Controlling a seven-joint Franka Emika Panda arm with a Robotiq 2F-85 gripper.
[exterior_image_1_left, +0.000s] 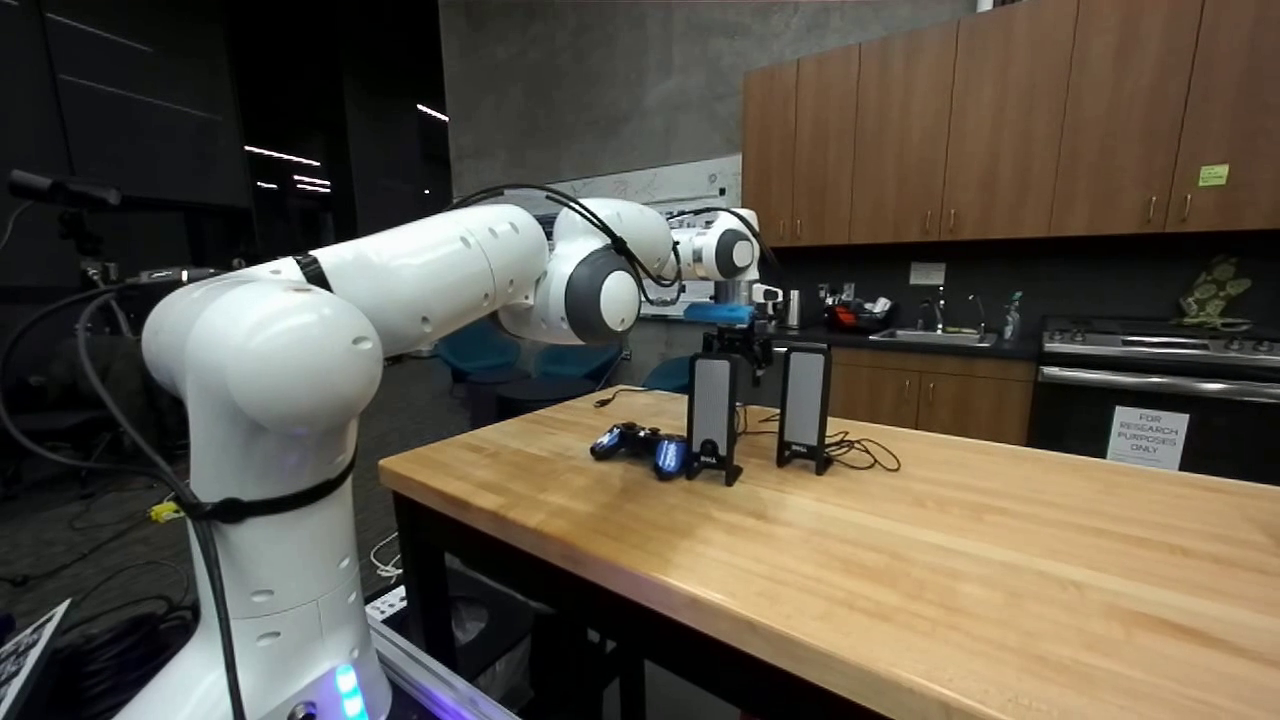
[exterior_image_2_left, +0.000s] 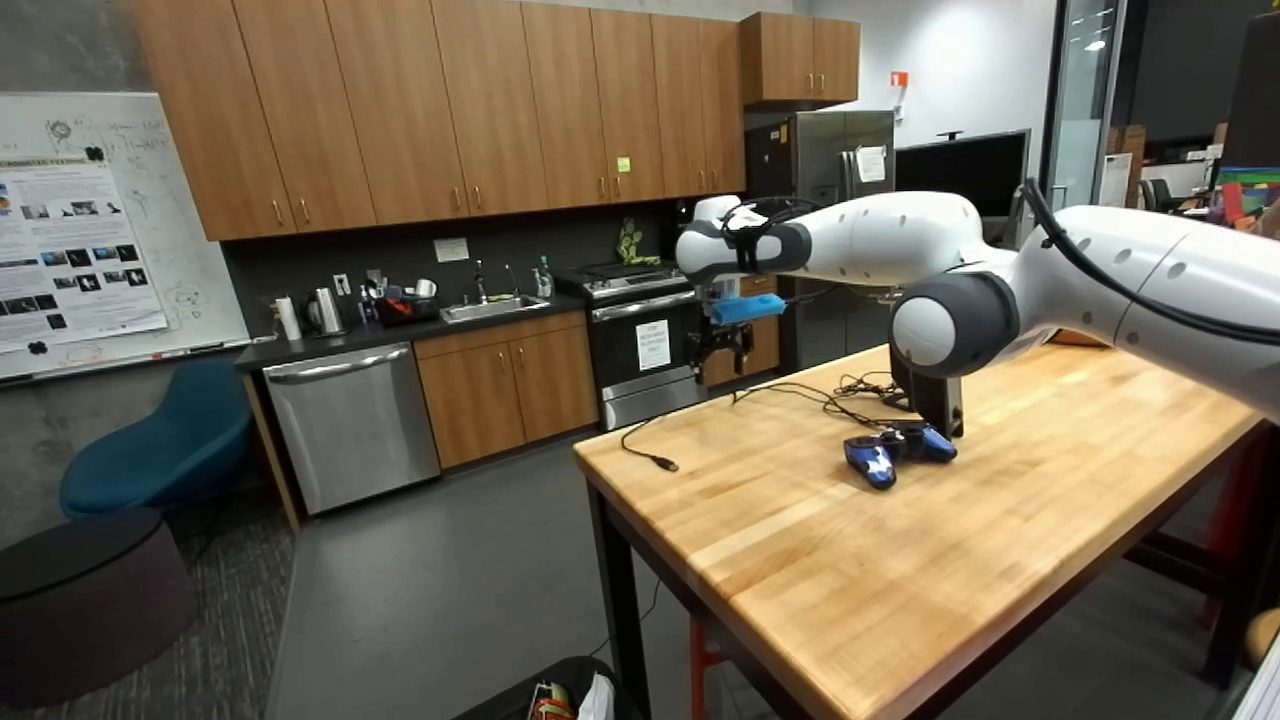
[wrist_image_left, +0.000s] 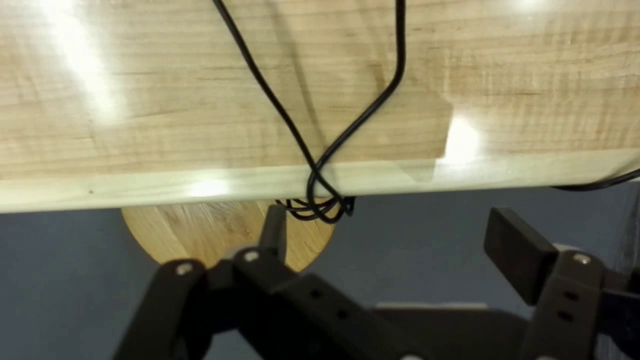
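Fingers of the gripper stand wide apart. Just ahead of them, nearer one fingertip, a bundled cable hangs over the edge of the table; below lies a round wooden top. In an exterior view, two speakers stand in front of the gripper, the controller lower beside them.
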